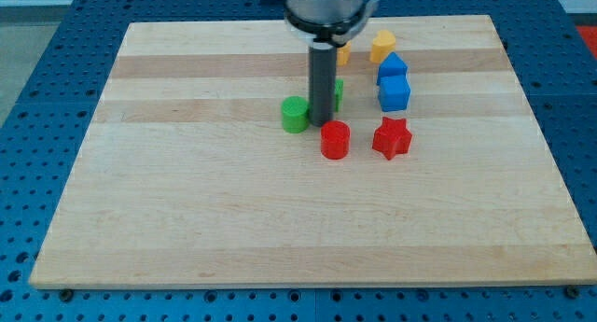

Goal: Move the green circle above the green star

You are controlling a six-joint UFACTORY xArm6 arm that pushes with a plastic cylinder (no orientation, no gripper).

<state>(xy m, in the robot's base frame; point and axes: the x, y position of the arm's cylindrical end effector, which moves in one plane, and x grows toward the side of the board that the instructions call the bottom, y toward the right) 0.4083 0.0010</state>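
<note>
The green circle (pixel 295 114) stands on the wooden board (pixel 187 210) just to the view's left of my rod. The green star (pixel 337 94) is mostly hidden behind the rod, only its right edge showing. My tip (pixel 320 122) rests on the board between the two green blocks, right beside the green circle and just above the red circle (pixel 335 140).
A red star (pixel 392 138) lies right of the red circle. Two blue blocks (pixel 394 92) (pixel 392 67) stand above it, with a yellow block (pixel 381 46) at the view's top and another yellow block (pixel 343 53) partly behind the rod.
</note>
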